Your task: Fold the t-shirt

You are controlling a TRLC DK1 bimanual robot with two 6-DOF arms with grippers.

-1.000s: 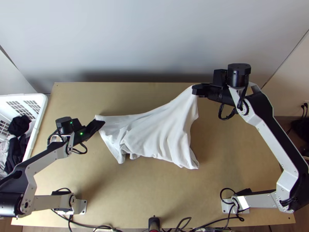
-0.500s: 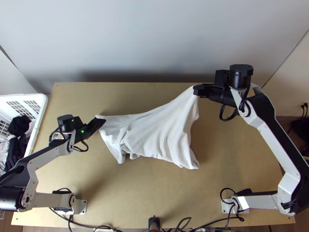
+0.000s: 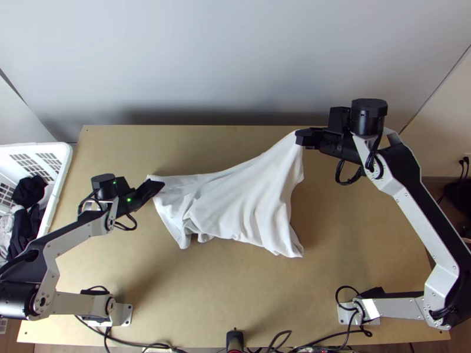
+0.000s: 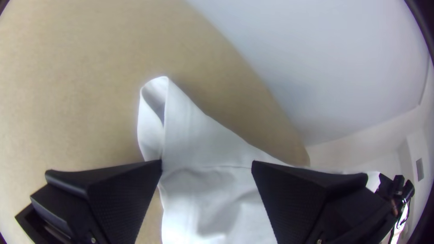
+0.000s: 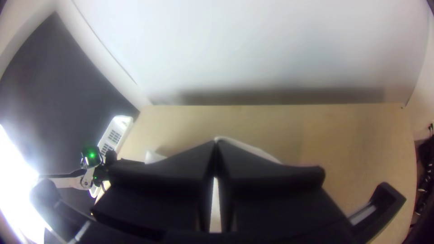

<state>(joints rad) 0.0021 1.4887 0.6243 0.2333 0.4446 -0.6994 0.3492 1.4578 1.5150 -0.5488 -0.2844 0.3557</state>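
Silver links and black joints make up the left arm [image 3: 76, 234], bent inward over the counter [image 3: 206, 306], the left gripper [image 3: 161, 186] wide open at the left end of the white t-shirt [image 3: 235, 203], cloth lying between its fingers. Rumpled with long, soft creases, the t-shirt spans the counter's middle, its far right corner drawn up. The right gripper [image 3: 298, 138] points left, closed on that corner, the right arm [image 3: 409, 212] bent out behind it.

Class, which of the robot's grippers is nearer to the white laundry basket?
Left. The left gripper is at the end of the t-shirt nearest the laundry basket; the right gripper holds a corner at the opposite end, much farther away.
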